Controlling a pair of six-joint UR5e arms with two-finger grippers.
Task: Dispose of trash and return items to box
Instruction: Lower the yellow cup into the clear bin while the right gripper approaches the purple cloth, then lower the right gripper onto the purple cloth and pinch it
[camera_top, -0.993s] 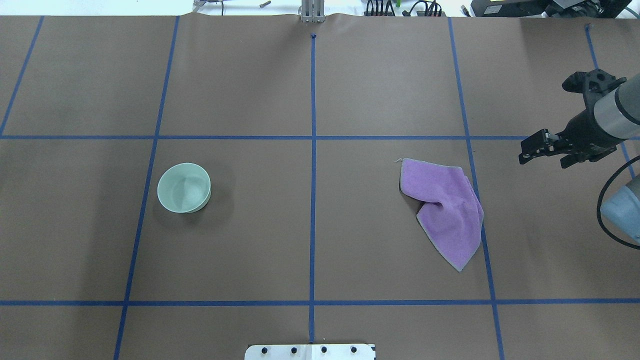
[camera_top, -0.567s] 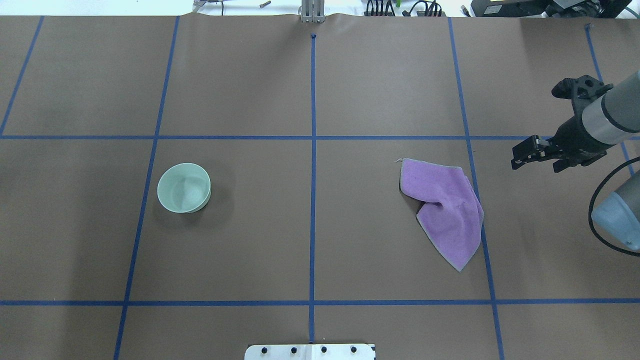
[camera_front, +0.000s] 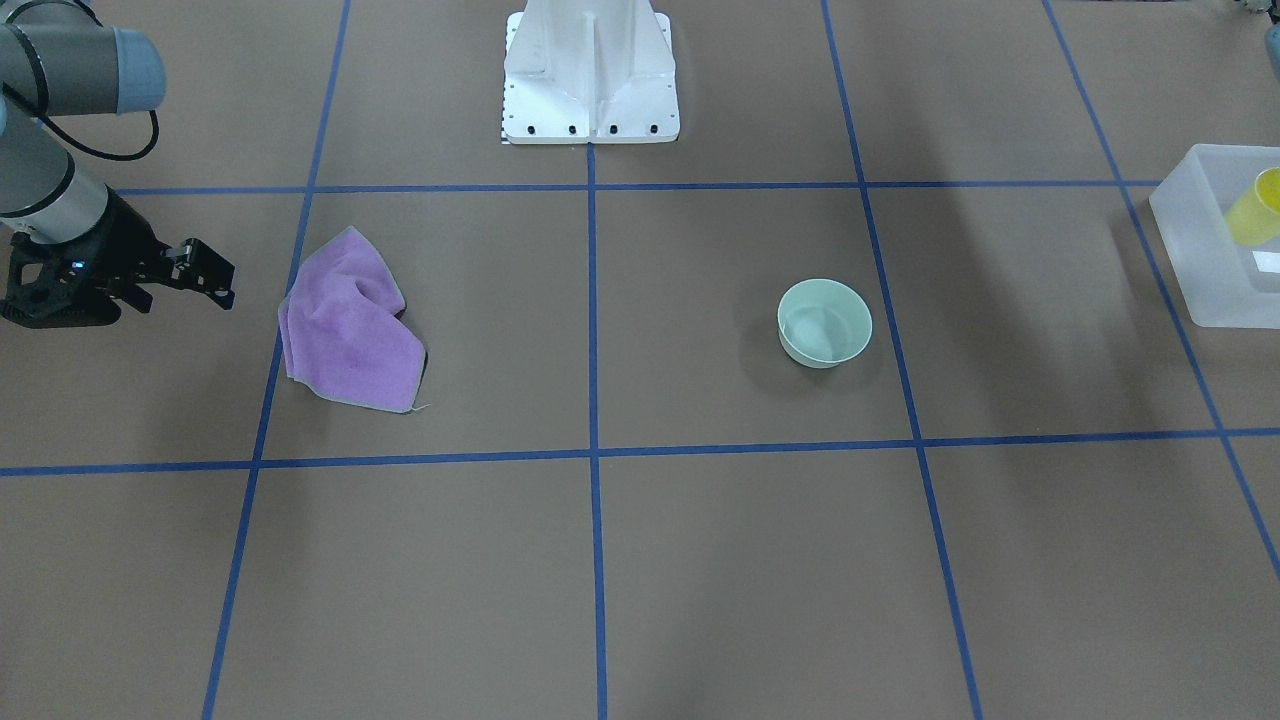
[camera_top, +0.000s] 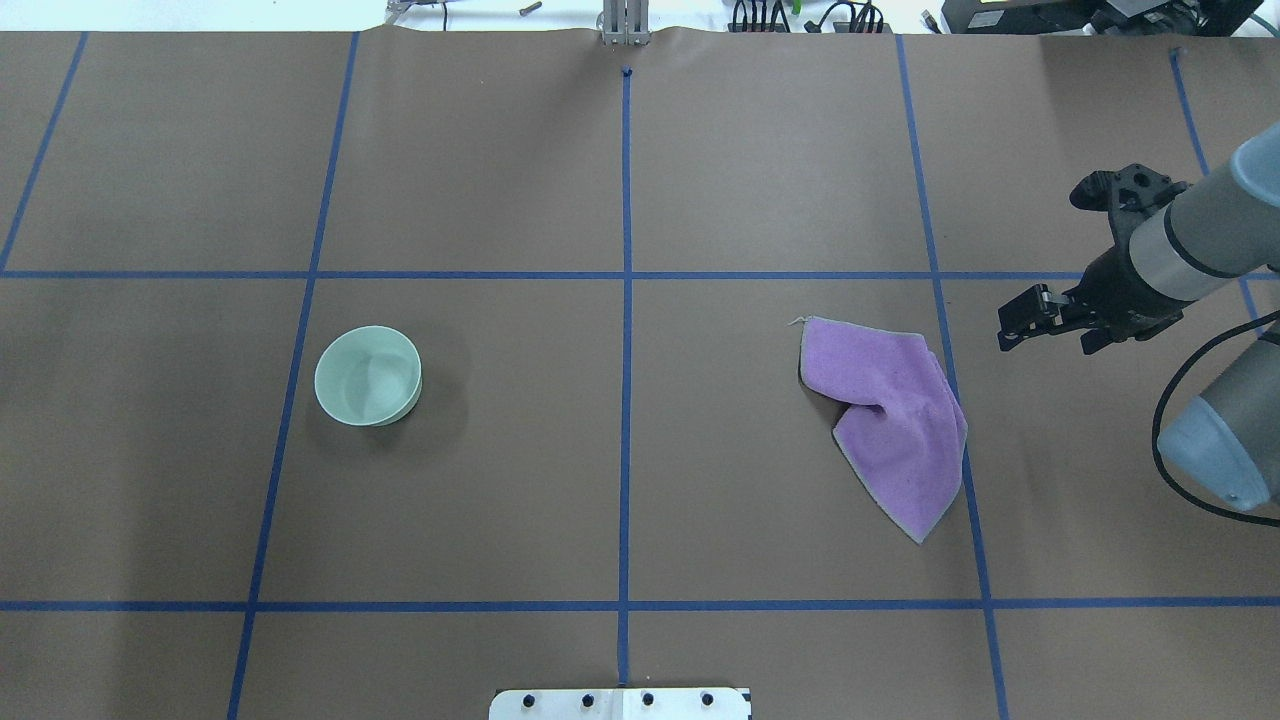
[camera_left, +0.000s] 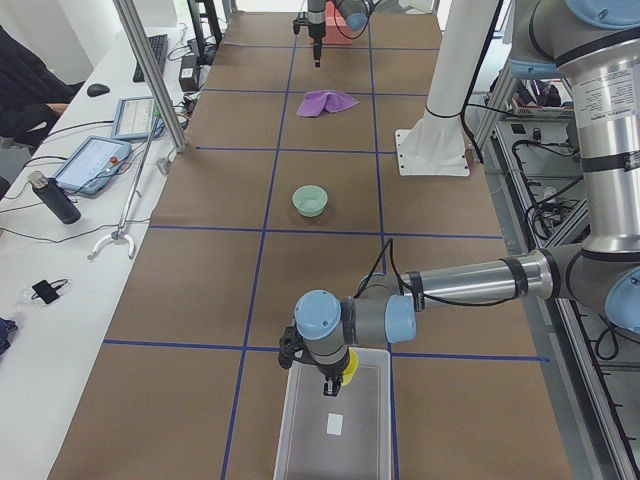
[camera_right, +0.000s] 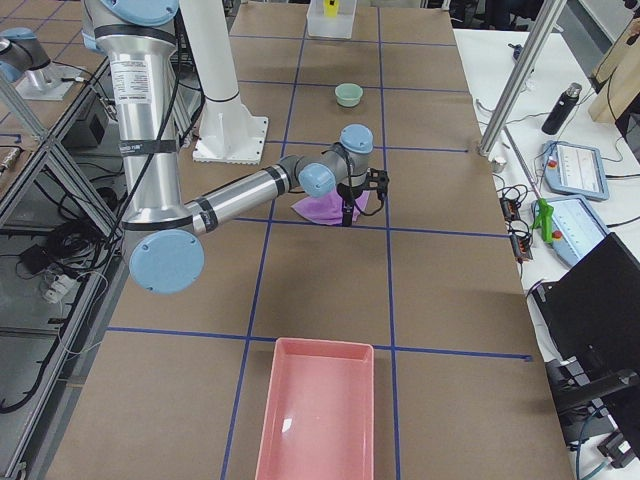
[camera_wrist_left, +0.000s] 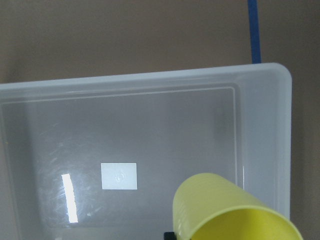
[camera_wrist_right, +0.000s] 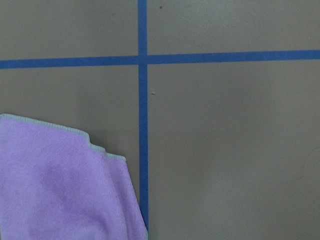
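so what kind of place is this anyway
Most likely a robotics lab: a table gridded with blue tape, a white robot base, and operator tablets alongside.

Right arm (camera_top: 1180, 250) reaches low, fingers (camera_top: 1030, 300) seemingly parted; left arm (camera_left: 460, 285) outstretched.

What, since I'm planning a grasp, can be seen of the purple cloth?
The purple cloth is soft, fuzzy fabric with a pale grey hem, lying crumpled, partly folded over itself, on the brown table, one edge reaching a blue tape line. Only the table touches it; the right tool hovers apart, beside it.
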